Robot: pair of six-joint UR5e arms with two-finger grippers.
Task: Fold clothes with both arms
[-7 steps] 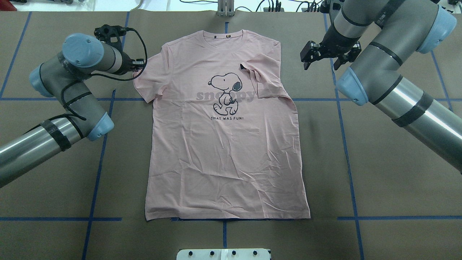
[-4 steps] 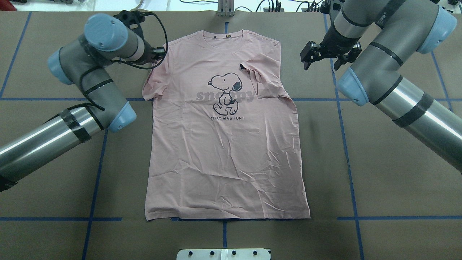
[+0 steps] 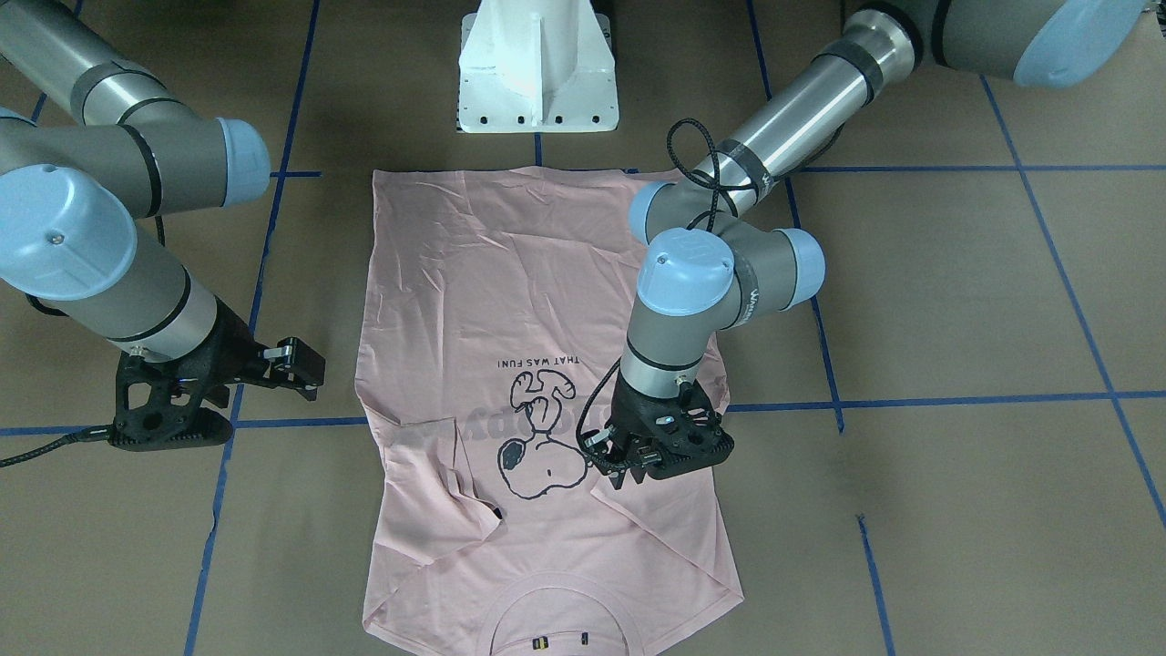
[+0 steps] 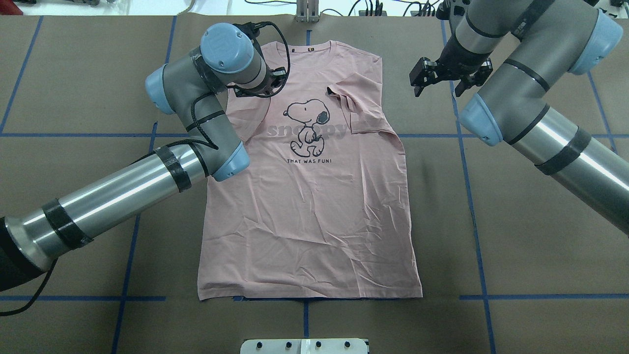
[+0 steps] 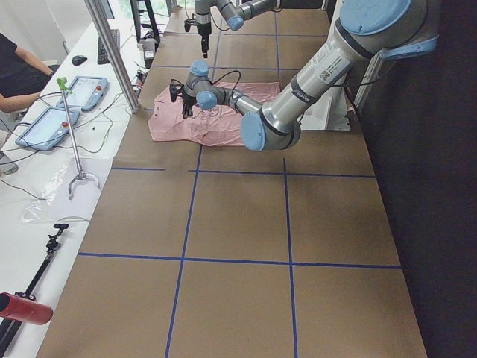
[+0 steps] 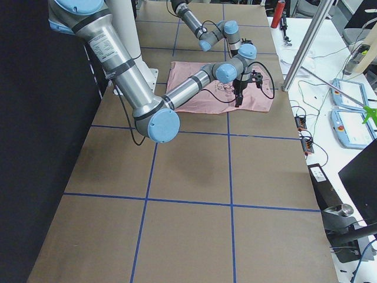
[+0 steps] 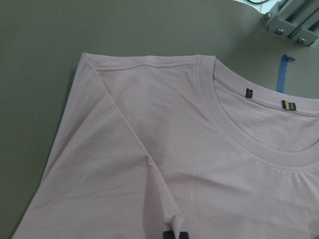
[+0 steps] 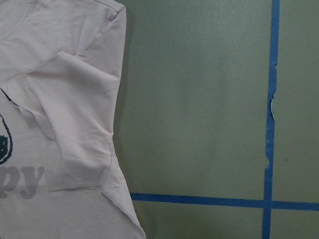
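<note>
The pale pink T-shirt (image 4: 309,221) lies flat on the brown table, print up and collar at the far side. It also shows in the front view (image 3: 510,273). Its right sleeve (image 4: 356,108) lies folded in over the chest. My left gripper (image 4: 272,81) is opening and letting go of the left sleeve over the chest beside the dog print (image 4: 307,125). The left wrist view shows the fingertips (image 7: 174,234) at a fabric ridge below the collar (image 7: 239,134). My right gripper (image 4: 436,86) is open and empty above bare table, right of the shirt. The right wrist view shows the folded sleeve (image 8: 75,149).
The white pedestal base (image 3: 537,73) stands at the shirt's hem end. Blue tape lines (image 4: 462,147) cross the brown table. A metal bracket (image 4: 307,10) sits at the far edge. A side bench with tablets (image 5: 74,97) and an operator lies beyond the table.
My left arm has swung right, over the shirt, carrying the left sleeve from its spread position in over the chest. The right arm has not moved.
</note>
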